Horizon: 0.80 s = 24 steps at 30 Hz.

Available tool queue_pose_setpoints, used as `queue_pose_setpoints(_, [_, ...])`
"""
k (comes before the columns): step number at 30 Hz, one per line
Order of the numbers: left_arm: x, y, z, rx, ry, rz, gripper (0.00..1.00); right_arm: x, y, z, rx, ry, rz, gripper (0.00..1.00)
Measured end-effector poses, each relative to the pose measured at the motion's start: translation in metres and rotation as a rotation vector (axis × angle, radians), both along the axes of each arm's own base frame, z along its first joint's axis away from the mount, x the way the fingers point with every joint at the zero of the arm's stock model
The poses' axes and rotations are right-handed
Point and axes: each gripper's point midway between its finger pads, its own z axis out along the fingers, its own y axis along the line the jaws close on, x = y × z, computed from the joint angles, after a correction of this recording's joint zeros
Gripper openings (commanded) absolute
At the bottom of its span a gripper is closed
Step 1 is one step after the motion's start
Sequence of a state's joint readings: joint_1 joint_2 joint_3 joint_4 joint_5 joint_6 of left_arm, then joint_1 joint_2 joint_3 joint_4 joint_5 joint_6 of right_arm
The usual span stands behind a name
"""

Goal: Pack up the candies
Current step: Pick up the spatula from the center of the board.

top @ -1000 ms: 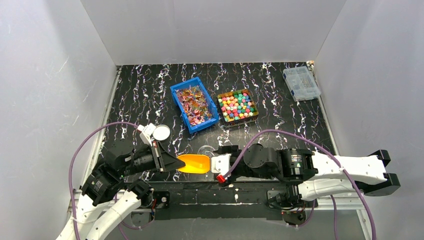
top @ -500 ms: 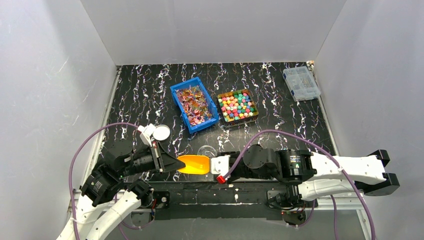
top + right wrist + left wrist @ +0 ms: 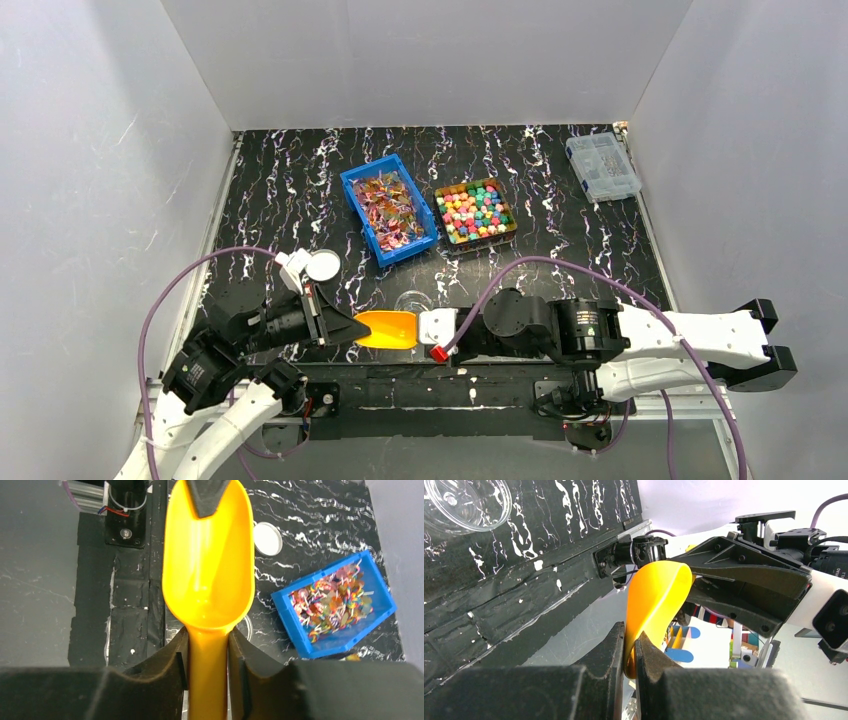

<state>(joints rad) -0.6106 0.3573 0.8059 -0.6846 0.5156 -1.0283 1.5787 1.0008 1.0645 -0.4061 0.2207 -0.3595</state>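
Note:
The candies [image 3: 475,212], small bright stars in mixed colours, fill a brown tray [image 3: 512,228] at mid-table; neither wrist view shows them. An empty orange scoop [image 3: 388,327] hangs near the table's front edge between both arms. My left gripper [image 3: 352,327] is shut on the scoop's bowl [image 3: 656,600], pinching the front rim between its fingers [image 3: 630,640]. My right gripper [image 3: 425,327] is shut on the scoop's handle [image 3: 208,675], one finger pressed against each side. The bowl [image 3: 207,565] faces up with nothing in it.
A blue bin [image 3: 388,210] of foil-wrapped sweets stands left of the candy tray. A clear round cup [image 3: 412,300] sits just behind the scoop, and a white lid [image 3: 322,265] lies to its left. A clear compartment box [image 3: 602,167] is at the far right.
The right gripper's jaws have closed in onto the scoop's handle, and the right arm has shifted slightly left. The left gripper keeps its hold on the bowl.

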Motion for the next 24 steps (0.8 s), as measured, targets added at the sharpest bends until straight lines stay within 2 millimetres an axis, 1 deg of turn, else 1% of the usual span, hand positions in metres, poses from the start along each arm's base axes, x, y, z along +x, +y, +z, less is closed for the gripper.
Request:
queue_pose_setpoints(2, [0.0, 0.0, -0.001, -0.003, -0.004, 0.002, 0.0, 0.0, 0.0, 0.0, 0.004, 0.009, -0.005, 0.01])
queue_pose_setpoints(5, [0.0, 0.0, -0.004, 0.0, 0.0, 0.002, 0.0, 0.0, 0.001, -0.003, 0.002, 0.016, -0.006, 0.01])
queue_pose_setpoints(7, [0.0, 0.001, -0.008, 0.003, 0.005, 0.002, 0.11, 0.0, 0.0, -0.008, -0.002, 0.019, -0.01, 0.01])
queue_pose_setpoints(8, [0.0, 0.001, -0.011, 0.007, 0.01, 0.002, 0.2, 0.0, 0.0, -0.009, -0.004, 0.021, -0.012, 0.01])
queue_pose_setpoints(11, [-0.001, 0.001, -0.013, 0.006, 0.01, 0.003, 0.31, 0.001, 0.0, -0.012, 0.001, 0.025, -0.025, 0.01])
queue_pose_setpoints(14, [-0.001, 0.002, -0.011, 0.001, -0.002, 0.003, 0.48, 0.004, 0.001, -0.01, 0.014, 0.027, -0.05, 0.01])
queue_pose_setpoints(16, [-0.001, 0.002, -0.012, 0.004, -0.013, 0.003, 0.56, 0.007, 0.0, -0.01, 0.015, 0.026, -0.068, 0.01])
queue_pose_setpoints(18, [0.0, 0.003, -0.012, 0.009, -0.024, 0.007, 0.67, 0.01, -0.001, -0.01, 0.017, 0.026, -0.09, 0.01])
queue_pose_setpoints(19, [0.0, 0.003, -0.013, 0.014, -0.031, 0.007, 0.77, 0.012, -0.002, -0.01, 0.016, 0.027, -0.106, 0.01])
queue_pose_setpoints(20, [0.001, 0.004, -0.014, 0.024, -0.042, 0.01, 0.92, 0.013, -0.002, -0.01, 0.014, 0.026, -0.113, 0.01])
queue_pose_setpoints(21, [0.003, 0.005, -0.015, 0.034, -0.053, 0.015, 0.98, 0.015, -0.003, -0.011, 0.011, 0.024, -0.125, 0.01])
queue_pose_setpoints(24, [0.007, 0.01, -0.017, 0.072, -0.089, 0.033, 1.0, 0.022, -0.007, -0.015, -0.009, 0.015, -0.17, 0.01])
